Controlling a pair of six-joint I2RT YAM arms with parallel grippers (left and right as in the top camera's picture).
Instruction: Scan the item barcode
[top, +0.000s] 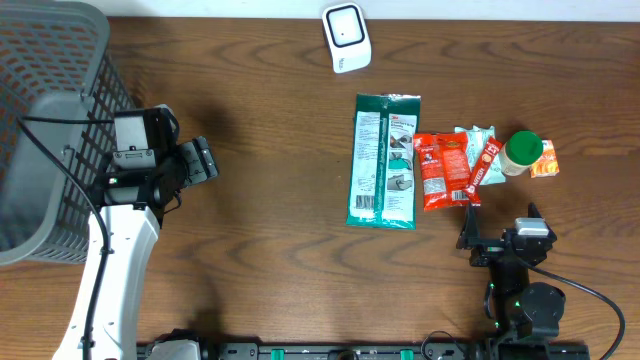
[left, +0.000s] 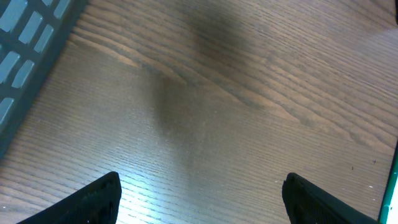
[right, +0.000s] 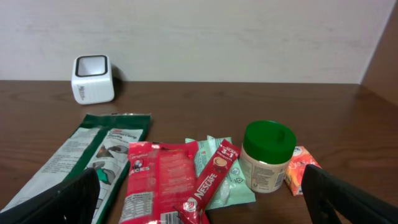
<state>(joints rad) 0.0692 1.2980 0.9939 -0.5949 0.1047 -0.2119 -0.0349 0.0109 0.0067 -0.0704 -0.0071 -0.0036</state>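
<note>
- My right pincer (right: 199, 186) stands apart and empty, just short of the items.
- The Nescafé stick (right: 210, 177) overlaps the red packet (right: 152, 180); I'd grip its edge, leaving the barcode uncovered.
- My left pincer (left: 199, 202) stands apart over bare counter (left: 236, 112).
- The scanner (right: 92, 78) sits farthest; I'd face the code to its window.

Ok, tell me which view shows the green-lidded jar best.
The right wrist view: the green-lidded jar stands close, side-on, lid and label visible. Overhead shows the jar small, mostly lid. The left wrist view misses it.
</note>
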